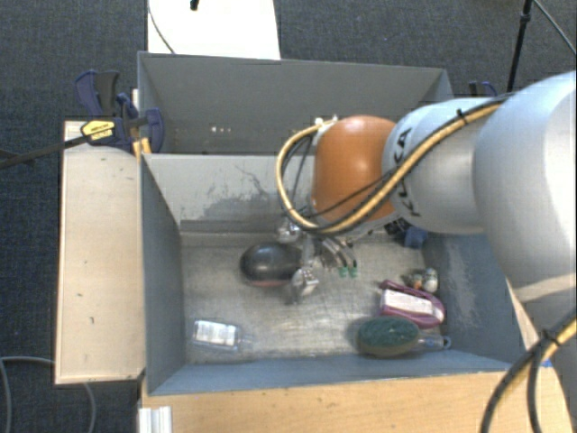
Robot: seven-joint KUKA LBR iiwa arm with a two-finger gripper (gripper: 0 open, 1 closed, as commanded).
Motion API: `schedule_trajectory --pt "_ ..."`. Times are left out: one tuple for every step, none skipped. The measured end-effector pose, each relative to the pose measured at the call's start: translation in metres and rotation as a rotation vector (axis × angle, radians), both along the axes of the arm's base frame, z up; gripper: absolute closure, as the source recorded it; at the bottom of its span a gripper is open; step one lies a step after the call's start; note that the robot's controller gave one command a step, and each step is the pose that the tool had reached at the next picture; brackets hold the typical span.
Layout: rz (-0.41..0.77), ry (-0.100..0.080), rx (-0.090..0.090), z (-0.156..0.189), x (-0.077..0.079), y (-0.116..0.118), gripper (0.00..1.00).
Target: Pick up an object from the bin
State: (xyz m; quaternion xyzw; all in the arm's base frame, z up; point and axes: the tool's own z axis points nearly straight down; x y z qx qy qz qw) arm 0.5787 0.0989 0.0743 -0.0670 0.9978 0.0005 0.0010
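Grey bin floor (270, 318) bears a dark oval object (264, 262) just beside the end effector (304, 282), grip state unclear.

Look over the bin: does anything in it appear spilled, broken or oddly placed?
Nothing stands out. The loose things lie scattered on the bin floor: a dark rounded object beside the gripper, a clear packet front left, a pink box and a green oval thing front right.

A dark, smooth, rounded lump (267, 262), blackish on top with a reddish rim underneath, lies flat near the middle of the bin (225, 291) floor, toward its back wall.
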Motion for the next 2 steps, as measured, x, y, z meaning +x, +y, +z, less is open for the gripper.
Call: schedule_trajectory --pt "-0.004 -0.002 0.001 0.002 0.001 0.0 1.0" --pt "0.128 -0.008 -0.001 0.161 -0.011 -0.022 1.0"
